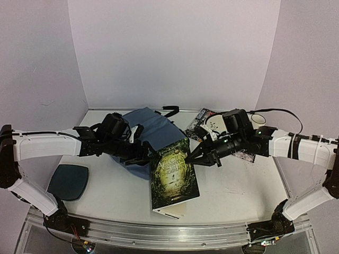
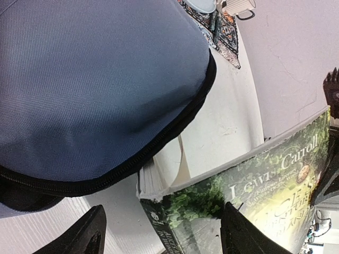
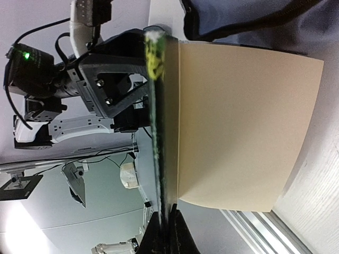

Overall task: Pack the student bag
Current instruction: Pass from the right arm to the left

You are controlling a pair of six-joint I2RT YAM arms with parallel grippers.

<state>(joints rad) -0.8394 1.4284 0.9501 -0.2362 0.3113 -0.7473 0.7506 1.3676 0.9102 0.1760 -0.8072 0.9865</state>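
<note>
The student bag (image 1: 150, 128), slate-blue with a black zipper (image 2: 159, 142), lies at the back middle of the table and fills the upper left of the left wrist view (image 2: 95, 84). A green-covered book (image 1: 174, 179) stands tilted in front of it, its lower end by the table. My right gripper (image 1: 193, 159) is shut on the book's cover edge (image 3: 157, 132), with tan pages (image 3: 238, 121) fanning away beside it. My left gripper (image 1: 150, 157) is open, its fingers (image 2: 87, 235) standing wide either side of the book's top corner (image 2: 159, 203).
A dark teal pad (image 1: 68, 181) lies at the front left. A white mug (image 1: 258, 119) and a patterned flat item (image 1: 202, 117) sit at the back right, behind my right arm. White walls enclose the table on three sides.
</note>
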